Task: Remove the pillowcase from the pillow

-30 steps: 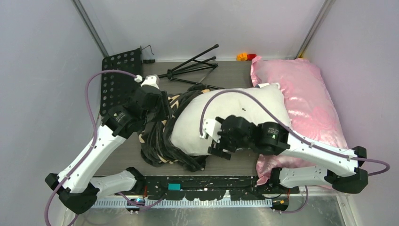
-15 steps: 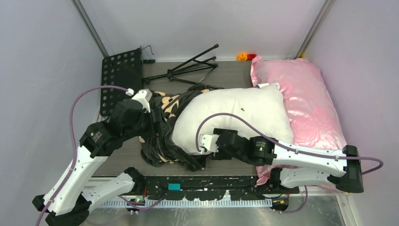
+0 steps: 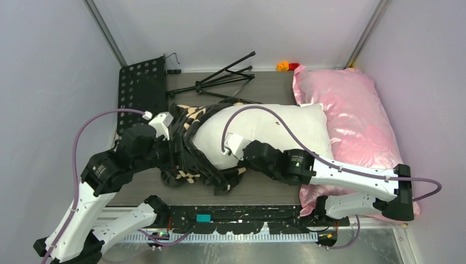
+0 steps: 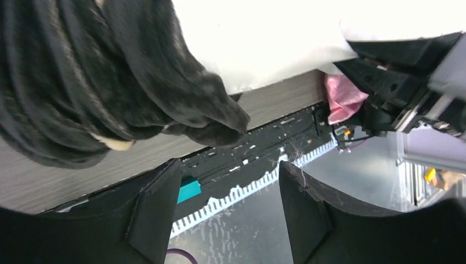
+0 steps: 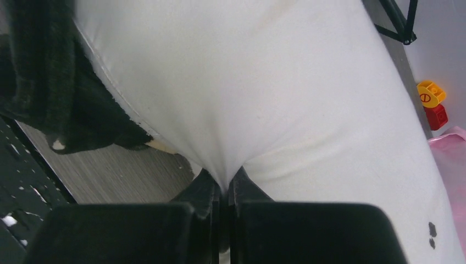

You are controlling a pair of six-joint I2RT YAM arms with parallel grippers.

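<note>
Pillow point(image 5: 258, 82) pinched by the closed right hand point(image 5: 224, 188)
The left hand point(image 4: 228, 170) is held spread wide, just beside the bunched pillowcase point(image 4: 82, 71).

Pink satin pillow point(image 3: 357, 115) at right; folded black tripod point(image 3: 222, 77), perforated black panel point(image 3: 142, 91), toy bricks point(image 3: 287, 66) behind

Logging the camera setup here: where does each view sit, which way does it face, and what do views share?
Top external: above and behind the robot, looking down on the table; left arm and right arm show.
Left wrist: looks past the open left gripper toward the table's near edge, pillowcase just ahead.
Right wrist: looks along the right gripper, shut on the pillow, toward the table's left side.
Shared: all show pillow and pillowcase.
</note>
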